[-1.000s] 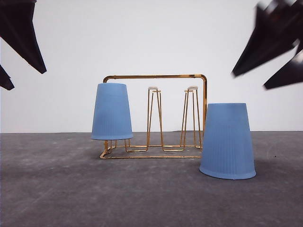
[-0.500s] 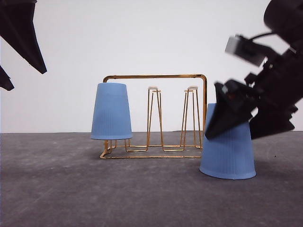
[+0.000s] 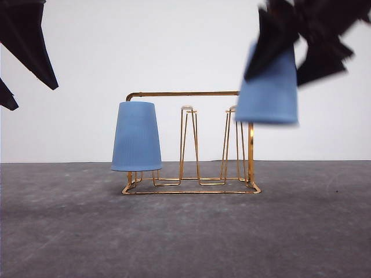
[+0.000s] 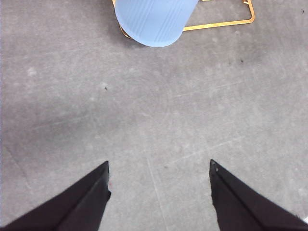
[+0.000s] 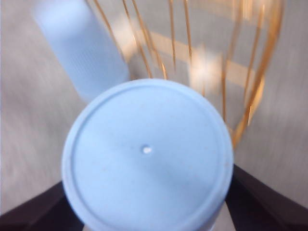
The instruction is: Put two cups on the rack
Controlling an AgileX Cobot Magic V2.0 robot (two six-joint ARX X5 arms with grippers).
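Observation:
One light-blue ribbed cup [image 3: 137, 138] sits upside down on the left prong of the gold wire rack [image 3: 191, 174]; the left wrist view shows this cup [image 4: 154, 19] by the rack's base [image 4: 226, 21]. The second cup [image 3: 268, 87] hangs upside down in the air above the rack's right end, with my right gripper [image 3: 295, 40] shut on it. Its round bottom [image 5: 147, 156] fills the right wrist view, with the rack's prongs [image 5: 207, 72] and the other cup [image 5: 82, 53] blurred behind. My left gripper [image 4: 159, 192] is open above bare table, short of the rack.
The grey table [image 3: 185, 231] spreads in front of the rack, and a white wall [image 3: 174, 46] stands behind it. Two white-tipped prongs [image 3: 188, 145] in the rack's middle and right stand bare. My left arm [image 3: 26, 46] hangs at the upper left.
My right gripper came down onto the cup standing on the table right of the rack, shut on it and lifted it up above the rack's right end. The left arm stayed put.

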